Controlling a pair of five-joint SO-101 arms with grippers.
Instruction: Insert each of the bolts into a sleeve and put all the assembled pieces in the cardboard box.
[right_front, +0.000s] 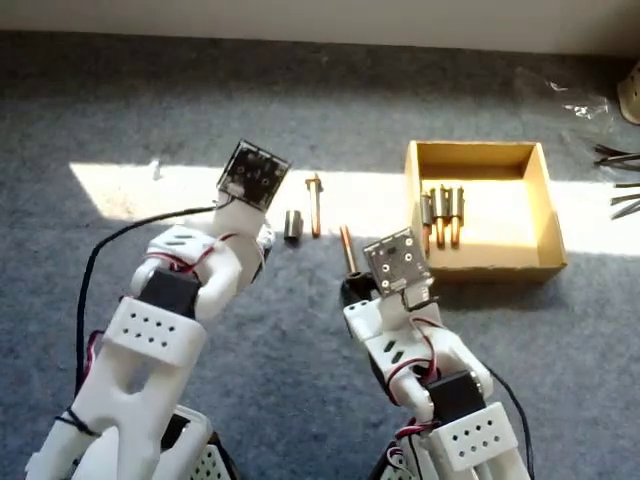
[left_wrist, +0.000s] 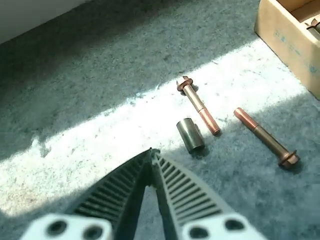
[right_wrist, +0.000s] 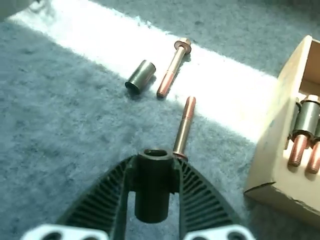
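R gripper (right_wrist: 154, 161) clamps held sleeve (right_wrist: 151, 200). Near bolt (right_wrist: 183, 125) at its 12 o'clock, loose sleeve (right_wrist: 140, 76) w/ 2nd bolt (right_wrist: 172, 70) at 11, cardboard box (right_wrist: 275, 150) w/ assembled pieces (right_wrist: 306, 117) at 2. L gripper (left_wrist: 151, 152) pinched together, empty.

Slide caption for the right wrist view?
Right hand holds a sleeve; two bolts and another sleeve lie ahead, cardboard box nearby.

Counting by kind
Two bare bolts (right_front: 314, 205), two empty sleeves (right_front: 293, 224) and three assembled pieces (right_front: 441, 215) are showing, plus one cardboard box (right_front: 472, 156).
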